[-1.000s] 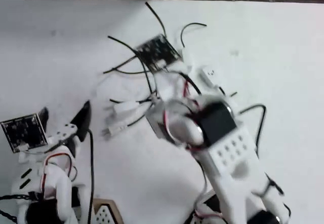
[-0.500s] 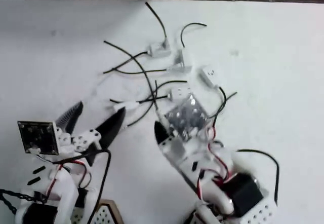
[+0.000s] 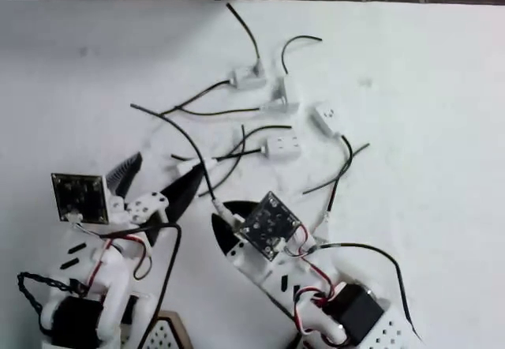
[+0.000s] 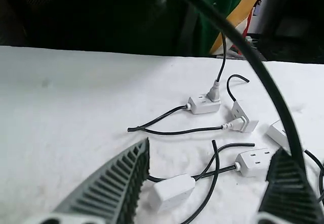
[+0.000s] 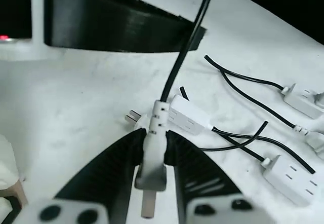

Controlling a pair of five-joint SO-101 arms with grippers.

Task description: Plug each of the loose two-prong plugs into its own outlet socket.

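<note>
Right tool (image 5: pixel 152 139) clamped on two-prong plug (image 5: pixel 151 158); now near outlet socket (image 3: pixel 282 147), cord trailing. Left tool (image 3: pixel 162 169) apart, advanced toward socket. Second plug (image 4: pixel 171 191) on surface (image 3: pixel 410 88) near socket.

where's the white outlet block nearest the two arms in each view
High view: white outlet block, near picture centre.
Left wrist view: block by the left hand.
Right wrist view: block beyond the right hand.
Shared landmark: white loose plug lying close by.
</note>
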